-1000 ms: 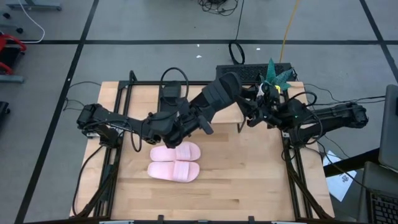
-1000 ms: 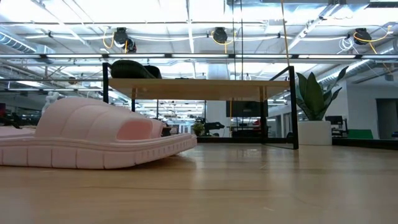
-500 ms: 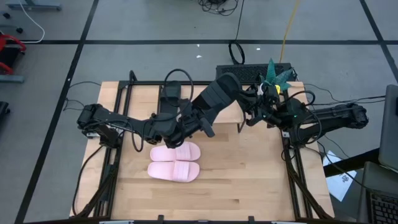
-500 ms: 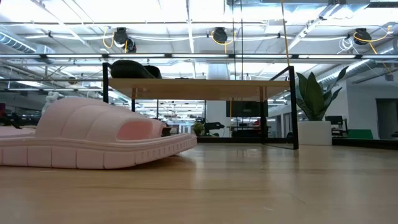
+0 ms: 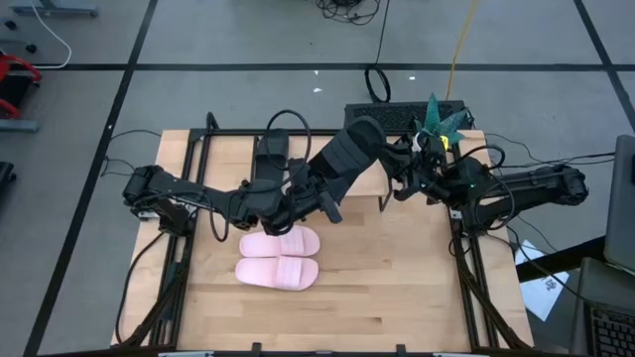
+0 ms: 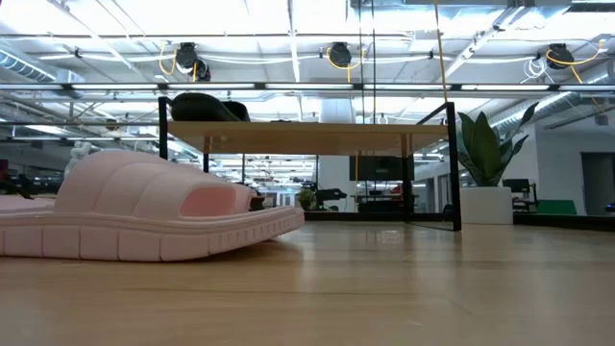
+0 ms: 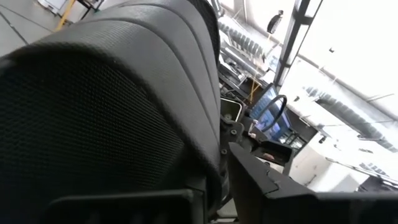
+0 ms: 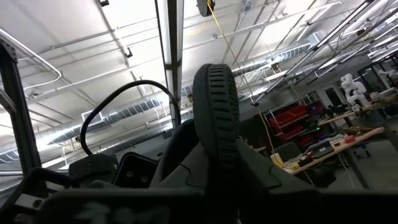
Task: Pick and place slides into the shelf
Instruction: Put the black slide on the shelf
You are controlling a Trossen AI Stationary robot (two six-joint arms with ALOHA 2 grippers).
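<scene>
From above, your left gripper (image 5: 319, 193) is clamped on a black slide (image 5: 349, 151) over the shelf (image 5: 372, 180), with the right gripper (image 5: 409, 177) pinching its far end. Two pink slides (image 5: 279, 257) sit mid-table.

Low down, another black slide (image 6: 207, 107) lies on the shelf board.

Left wrist: black slide fills the left part.

Right wrist: sole edge pinched.

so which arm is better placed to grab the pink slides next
Left, probably. The two pink slides lie just in front of the left gripper, though it is shut on a black slide. The right gripper is farther off at the shelf, gripping the same black slide.
</scene>
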